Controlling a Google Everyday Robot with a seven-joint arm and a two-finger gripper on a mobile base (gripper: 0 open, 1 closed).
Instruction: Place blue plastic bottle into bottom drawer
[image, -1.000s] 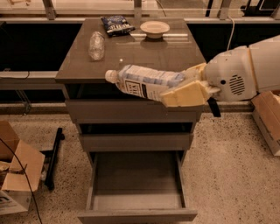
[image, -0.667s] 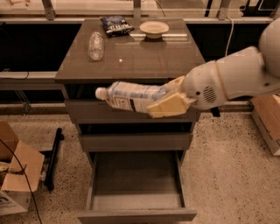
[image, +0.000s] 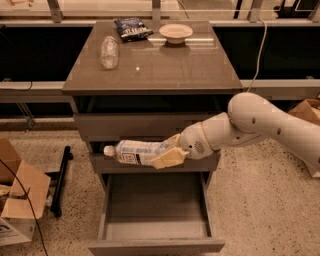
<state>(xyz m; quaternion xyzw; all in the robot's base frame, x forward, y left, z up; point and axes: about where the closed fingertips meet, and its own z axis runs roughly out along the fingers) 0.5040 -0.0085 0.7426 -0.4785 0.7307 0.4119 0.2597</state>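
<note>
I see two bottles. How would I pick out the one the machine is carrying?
Find the cabinet with its bottom drawer pulled open. Above that drawer, the gripper is shut on the blue plastic bottle, held sideways with its white cap toward the picture's left. Unlike the crinkled bottle lying on the cabinet's top, it wears a pale label.

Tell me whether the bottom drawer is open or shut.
Open: the bottom drawer is pulled out, its grey inside showing. The pincer holds the bottle sideways above it, in front of the middle drawer.
</note>
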